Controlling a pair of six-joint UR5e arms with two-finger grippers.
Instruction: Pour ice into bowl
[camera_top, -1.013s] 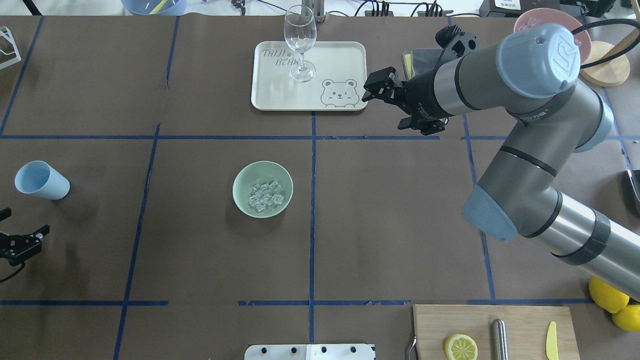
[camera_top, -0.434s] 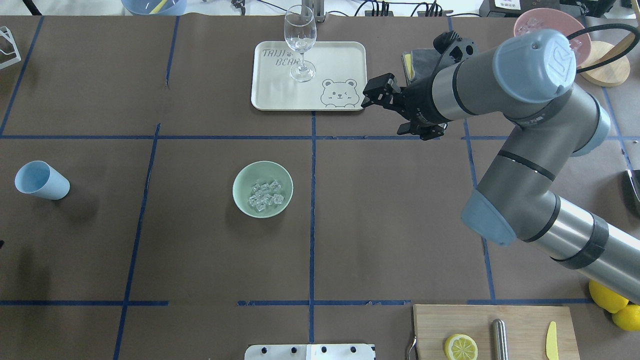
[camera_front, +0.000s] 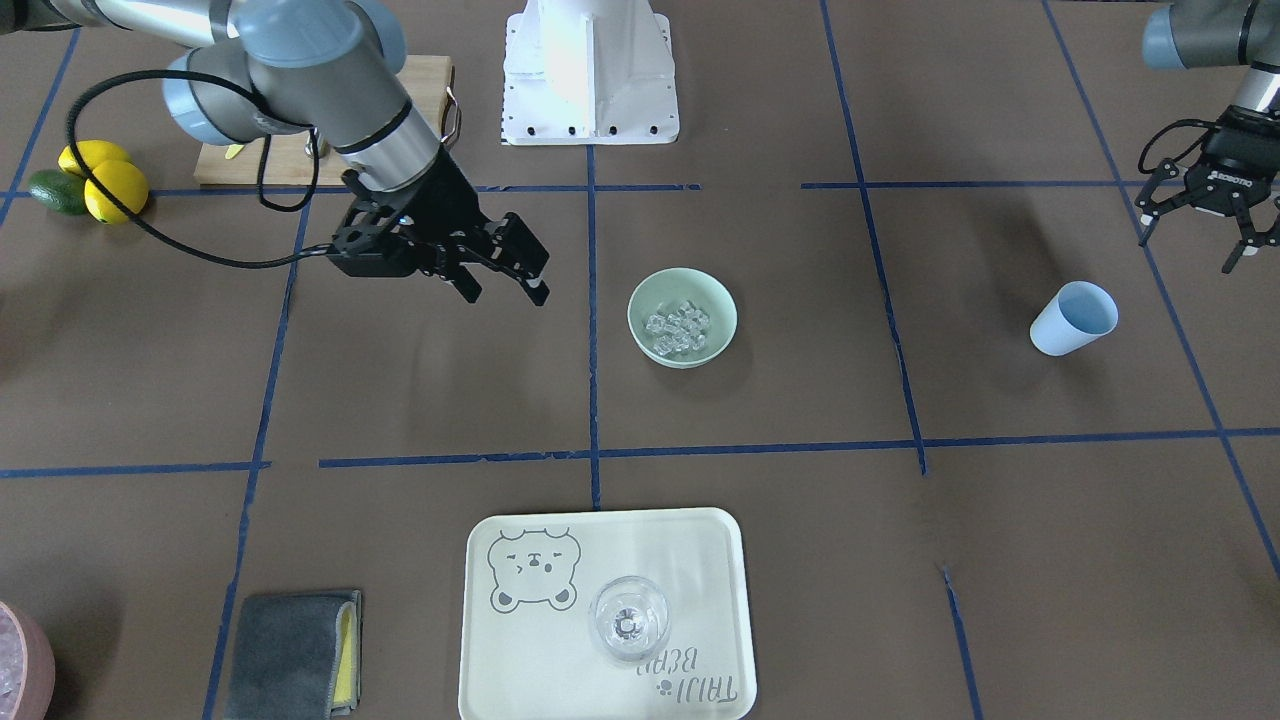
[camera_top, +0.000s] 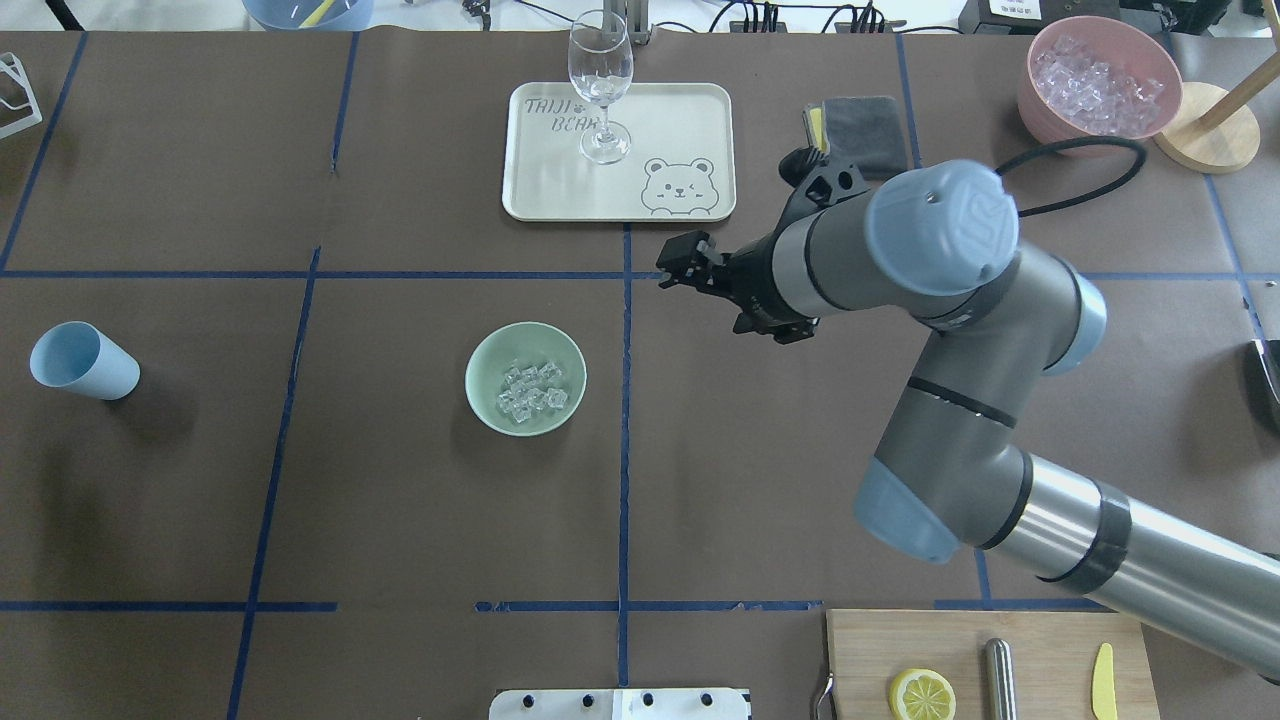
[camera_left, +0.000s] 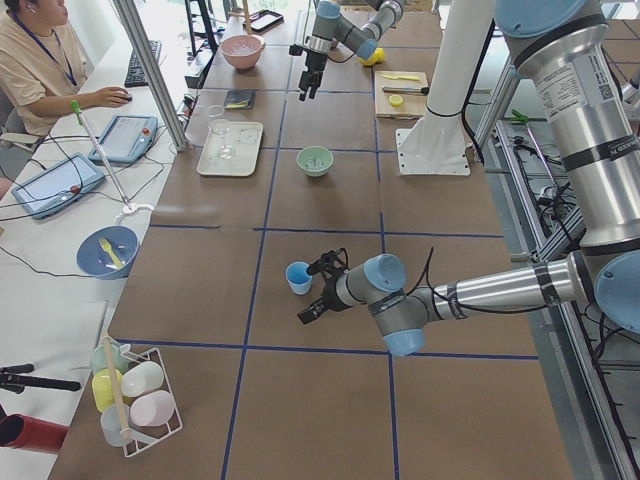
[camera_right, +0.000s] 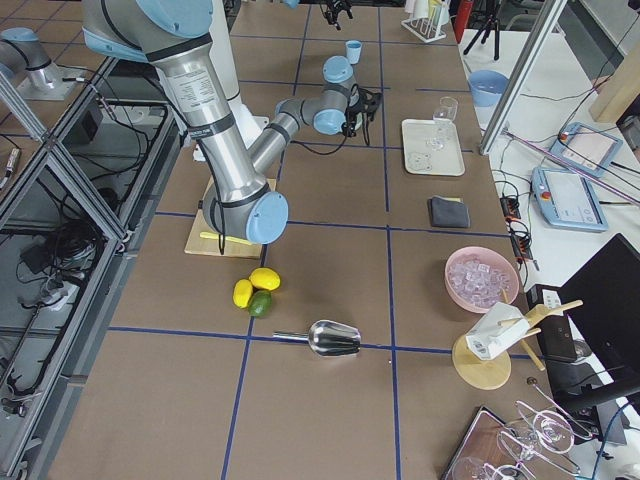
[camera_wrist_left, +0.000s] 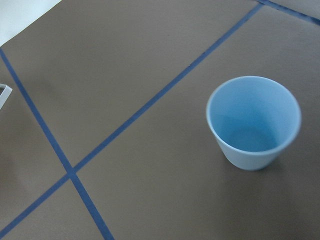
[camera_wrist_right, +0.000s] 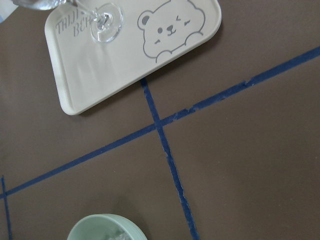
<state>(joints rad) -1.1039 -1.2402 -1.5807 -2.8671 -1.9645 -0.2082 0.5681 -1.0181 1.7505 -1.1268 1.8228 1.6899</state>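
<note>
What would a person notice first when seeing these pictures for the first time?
The big grey right arm stretches over the table. Its open pincer is empty and hangs to one side of the mint-green bowl, not touching it. The bowl sits near the table's middle with clear ice in it, and a light blue cup stands alone far to the robot's left.

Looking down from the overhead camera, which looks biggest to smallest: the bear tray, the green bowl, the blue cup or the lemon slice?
Largest to smallest:
1. bear tray
2. green bowl
3. blue cup
4. lemon slice
</note>
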